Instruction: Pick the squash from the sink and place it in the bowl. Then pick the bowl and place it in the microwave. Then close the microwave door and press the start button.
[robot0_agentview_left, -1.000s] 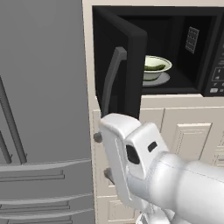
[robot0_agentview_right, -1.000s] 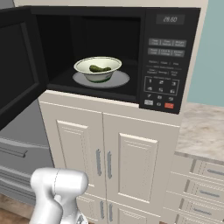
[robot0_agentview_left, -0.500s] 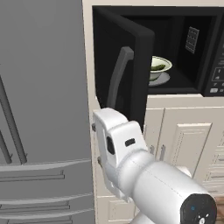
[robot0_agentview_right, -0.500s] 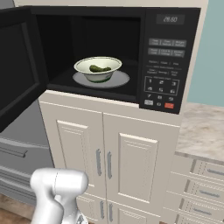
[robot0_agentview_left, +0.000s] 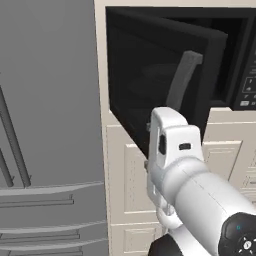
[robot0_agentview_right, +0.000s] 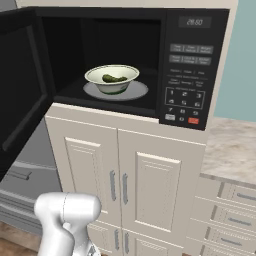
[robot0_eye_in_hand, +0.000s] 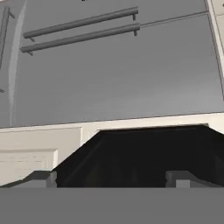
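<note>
The pale bowl (robot0_agentview_right: 112, 80) sits on the round plate inside the black microwave (robot0_agentview_right: 192, 55), and the small dark green squash (robot0_agentview_right: 114, 78) lies in it. The microwave door (robot0_agentview_left: 150, 75) stands partly swung in, its curved grey handle (robot0_agentview_left: 182, 82) facing me. In the hand view my gripper (robot0_eye_in_hand: 111, 179) is open, low against the door's black edge (robot0_eye_in_hand: 144, 153), with nothing between its fingertips (robot0_eye_in_hand: 41, 178). In the left base view my white hand (robot0_agentview_left: 172, 145) sits just below the door and covers the fingers.
The grey fridge (robot0_agentview_left: 50, 125) with long bar handles (robot0_eye_in_hand: 83, 22) stands to the left of the microwave. Cream cabinet doors (robot0_agentview_right: 125, 185) lie beneath it. The button panel (robot0_agentview_right: 187, 95) carries a red button (robot0_agentview_right: 193, 120). A stone counter (robot0_agentview_right: 230, 145) runs to the right.
In the left base view the door has swung further toward shut and now covers the bowl. My arm has moved up and forward behind it. The jaws stayed open.
</note>
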